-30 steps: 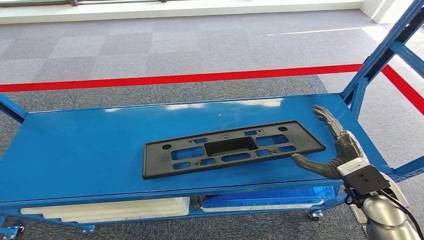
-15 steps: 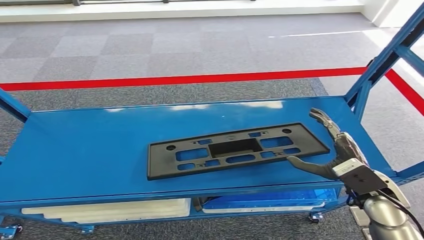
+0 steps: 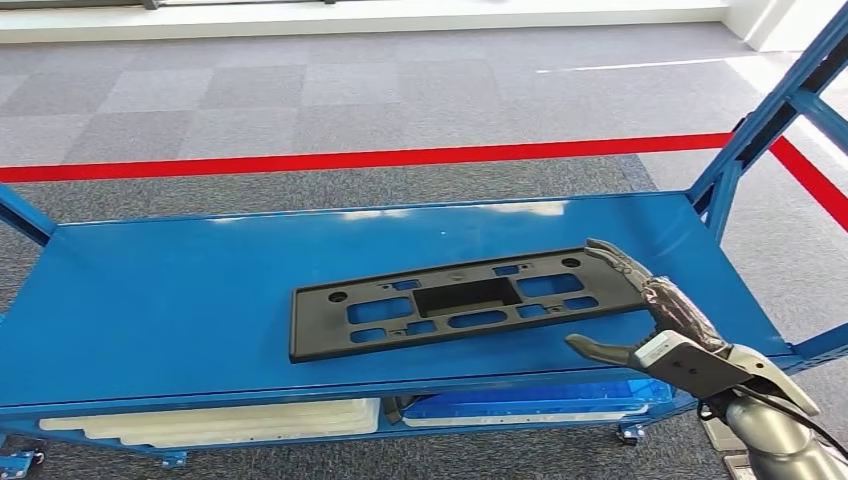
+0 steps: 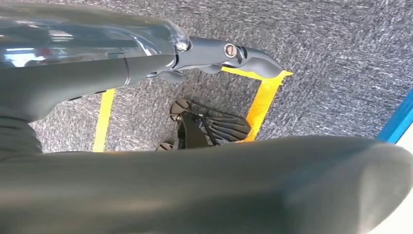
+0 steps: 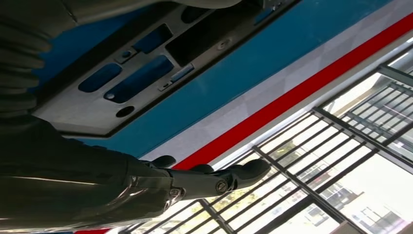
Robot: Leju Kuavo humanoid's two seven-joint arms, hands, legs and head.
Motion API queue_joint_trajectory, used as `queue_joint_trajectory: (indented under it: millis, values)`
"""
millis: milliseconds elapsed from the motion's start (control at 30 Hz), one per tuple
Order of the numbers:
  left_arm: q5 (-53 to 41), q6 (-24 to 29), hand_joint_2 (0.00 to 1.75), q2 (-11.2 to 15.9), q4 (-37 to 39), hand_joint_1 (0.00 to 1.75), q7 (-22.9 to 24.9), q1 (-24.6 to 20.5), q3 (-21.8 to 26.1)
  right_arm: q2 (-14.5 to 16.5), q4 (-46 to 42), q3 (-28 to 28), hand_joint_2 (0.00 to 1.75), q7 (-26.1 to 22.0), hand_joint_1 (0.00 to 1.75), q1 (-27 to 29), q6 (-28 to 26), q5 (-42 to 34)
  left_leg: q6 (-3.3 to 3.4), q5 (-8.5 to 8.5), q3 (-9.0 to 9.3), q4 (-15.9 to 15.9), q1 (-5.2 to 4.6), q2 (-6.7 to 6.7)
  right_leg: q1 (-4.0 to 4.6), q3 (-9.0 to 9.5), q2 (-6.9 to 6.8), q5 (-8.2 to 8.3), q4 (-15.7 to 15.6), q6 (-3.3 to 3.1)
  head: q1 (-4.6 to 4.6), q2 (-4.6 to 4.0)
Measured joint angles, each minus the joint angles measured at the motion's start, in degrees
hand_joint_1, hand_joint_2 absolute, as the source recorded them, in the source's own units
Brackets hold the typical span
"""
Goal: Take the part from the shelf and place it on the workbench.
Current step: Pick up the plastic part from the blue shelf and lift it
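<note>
Fingers [image 3: 625, 268] now over part's [image 3: 460, 300] right end, thumb nearer shelf [image 3: 150, 300] edge

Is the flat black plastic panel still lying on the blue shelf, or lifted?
Lying flat. The flat black plastic panel rests on the blue shelf; the right hand reaches its end, fingers spread, not gripping.

We are seeing the right hand [image 3: 655, 320] as dark, slim, segmented fingers [image 3: 612, 258] with a mottled grey-brown sheen and a thick grey thumb [image 3: 598, 348]. Just behind the hand, a pale grey angular wrist cover [image 3: 690, 365] is catching the light, and behind that a rounded silver forearm [image 3: 780, 445] is showing a thin black cable [image 3: 800, 418] running along it. On the left hand [image 4: 219, 53], a small round screw [image 4: 229, 49] is sitting in a dark finger.
</note>
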Motion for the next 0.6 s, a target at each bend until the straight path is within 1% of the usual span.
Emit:
queue_joint_trajectory:
  millis: [133, 367, 600]
  values:
    - [-0.7, 0.3, 0.0, 0.0, 0.0, 0.0, 0.4, 0.0, -0.4, -2.0, 1.3, 2.8, 1.75, 0.7, 0.0, 0.1, 1.9, -0.1, -0.04, -0.02, 0.02, 0.0, 0.0, 0.0, -0.02, 0.08, 0.0, 0.0, -0.1, 0.0, 0.01, 0.0]
    - [-1.5, 0.4, 0.0, 0.0, 0.0, 0.0, 0.8, 0.0, -1.1, -5.2, 4.0, 7.9, 1.75, 0.7, 0.0, 0.0, 1.5, -0.3, -0.03, -0.03, 0.04, 0.0, -0.11, -0.01, -0.11, 0.11, -0.01, 0.01, -0.1, 0.01, 0.01, 0.0]
    - [-1.6, 0.4, 0.0, 0.0, 0.0, 0.0, 0.9, 0.0, -1.7, -7.0, 5.2, 10.2, 1.75, 0.7, 0.0, 0.0, 1.1, -0.3, -0.03, -0.03, 0.04, 0.0, -0.12, 0.0, -0.11, 0.11, -0.02, 0.01, -0.1, 0.01, 0.01, 0.0]
